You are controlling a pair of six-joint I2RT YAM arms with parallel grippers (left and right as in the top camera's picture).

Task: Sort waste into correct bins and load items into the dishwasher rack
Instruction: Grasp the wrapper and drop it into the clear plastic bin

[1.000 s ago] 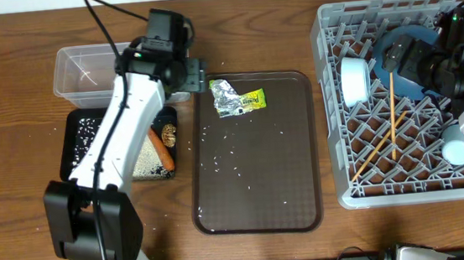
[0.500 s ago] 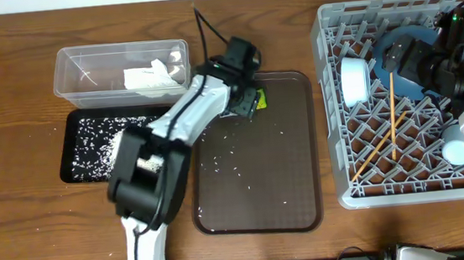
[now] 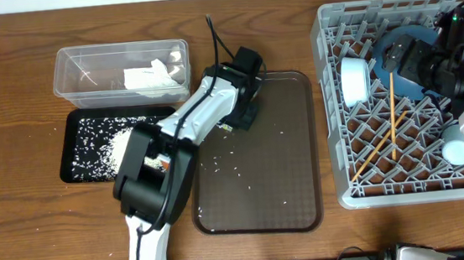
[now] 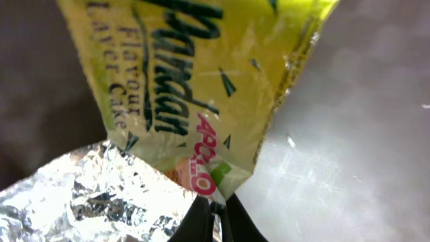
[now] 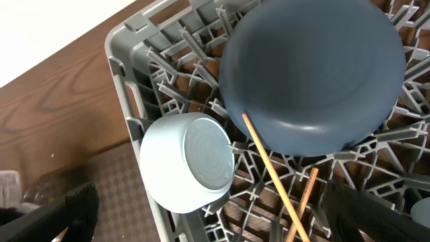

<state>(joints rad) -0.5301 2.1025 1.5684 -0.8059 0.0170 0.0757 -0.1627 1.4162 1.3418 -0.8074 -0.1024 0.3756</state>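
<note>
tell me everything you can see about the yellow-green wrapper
The wrapper is a crinkled, glossy yellow-green packet with dark green print reading pandan flavour layer cake and a red logo near its lower end. It sits over the brown tray, and its lower corner is pinched in the shut left gripper. Its own crumpled foil shows at its lower edge. From overhead, the arm hides nearly all of it.

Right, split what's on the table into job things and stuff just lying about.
Job: wrapper, napkin, rice, clear tub, black tray, rack, bowl, blue dish, chopsticks, cup.
Lying about: brown tray, wooden table.
</note>
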